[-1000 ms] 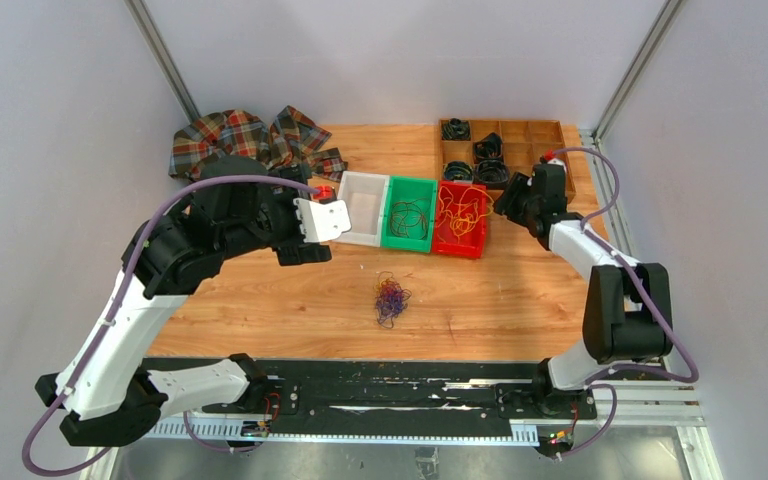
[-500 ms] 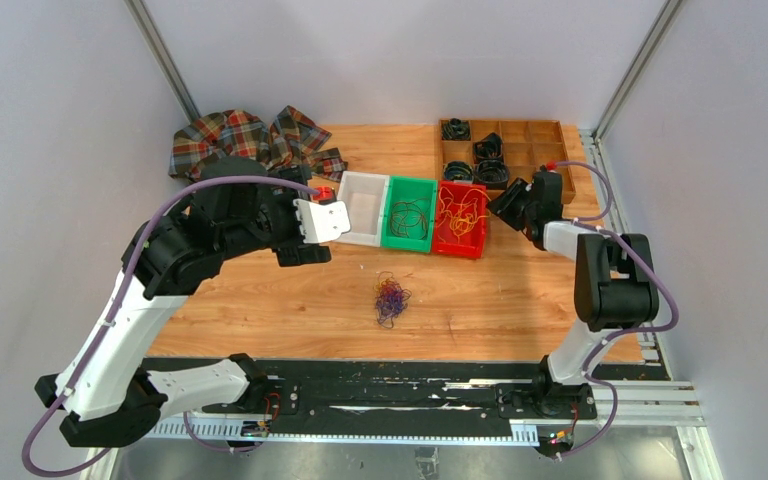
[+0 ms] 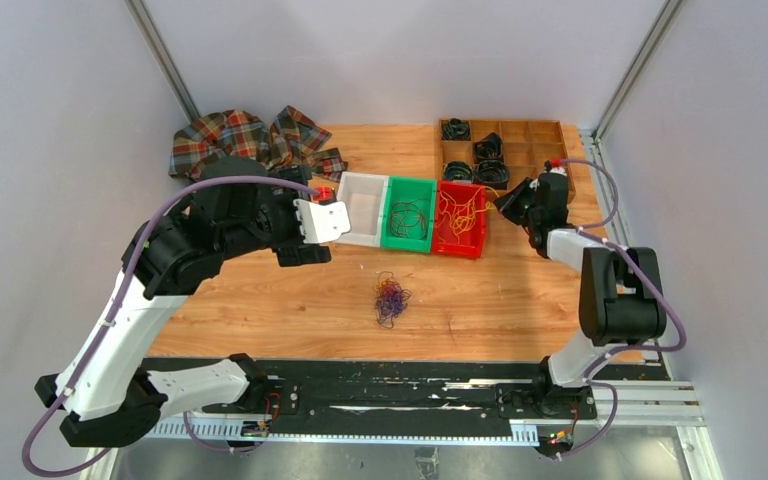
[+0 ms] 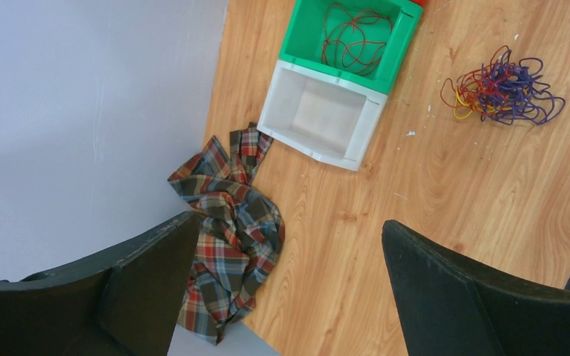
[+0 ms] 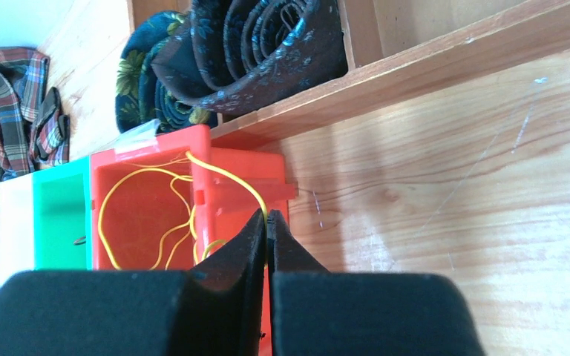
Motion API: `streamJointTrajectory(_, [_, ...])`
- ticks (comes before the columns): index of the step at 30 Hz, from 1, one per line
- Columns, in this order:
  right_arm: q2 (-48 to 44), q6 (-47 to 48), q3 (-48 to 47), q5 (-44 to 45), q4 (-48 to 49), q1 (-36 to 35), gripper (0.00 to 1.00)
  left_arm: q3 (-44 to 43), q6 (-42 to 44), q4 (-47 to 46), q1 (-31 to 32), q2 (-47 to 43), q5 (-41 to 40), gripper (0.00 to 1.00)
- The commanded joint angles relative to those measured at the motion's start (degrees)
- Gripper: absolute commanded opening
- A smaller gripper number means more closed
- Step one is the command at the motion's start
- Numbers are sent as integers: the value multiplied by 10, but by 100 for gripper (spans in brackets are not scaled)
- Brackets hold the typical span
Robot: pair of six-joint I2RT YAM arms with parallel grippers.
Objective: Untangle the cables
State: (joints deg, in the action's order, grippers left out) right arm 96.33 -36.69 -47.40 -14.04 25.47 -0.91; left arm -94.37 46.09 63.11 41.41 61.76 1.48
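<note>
Since the earlier frame the right hand has shifted and turned a little. The right jaws have gone from partly apart to together. The left arm (image 3: 220,225) has not shifted.

**Jaws**
- Right jaws: pressed together at the outer wall of the red bin (image 5: 178,141). They appear clamped on a strand of yellow cable (image 5: 226,176) that loops over the bin rim.
- Left jaws: wide apart, holding nothing, raised above the table (image 4: 415,193) near the white bin (image 4: 356,137).

**Placement**
- Cables appear sorted by colour. Yellow lies in the red bin and a dark cable (image 4: 352,41) in the green bin (image 4: 338,68). The white bin shows none.
- The tangle (image 4: 501,85) of purple, yellow and red strands lies on the bare table in front of the bins, apart from both arms.
- The grip on the overhanging loop probably serves to tuck it back inside the bin.
- The raised, open left jaws probably stand ready for the tangle.

**Not visible**
- The pinch point sits behind the fingertips, so a firm hold cannot be confirmed.
- How the tangle's strands interlock cannot be made out.
- The plaid cloth (image 4: 226,237) is partly covered by a finger.
- The wooden tray (image 5: 445,70) is cut off by the frame edge.
</note>
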Motion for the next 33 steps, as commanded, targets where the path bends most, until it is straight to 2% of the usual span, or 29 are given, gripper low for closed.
streamJointTrajectory(1, [-71, 47, 9, 27, 14, 3, 1, -1, 0, -7, -4, 0, 14, 98])
streamJointTrajectory(5, [-109, 113, -7, 63, -32, -37, 1, -1, -3, -7, -4, 1, 16, 98])
streamJointTrajectory(10, [-91, 186, -68, 102, -131, -96, 1, 0, -3, -7, -4, -1, 16, 98])
streamJointTrajectory(19, [8, 262, -172, 206, -283, -184, 1, 11, 1, -6, -4, -11, 15, 98])
streamJointTrajectory(31, [152, 333, -303, 305, -386, -251, 1, 26, -6, 9, -5, -10, 25, 98])
streamJointTrajectory(33, [163, 340, -308, 324, -394, -257, 5, 25, -4, 9, -6, -11, 27, 98])
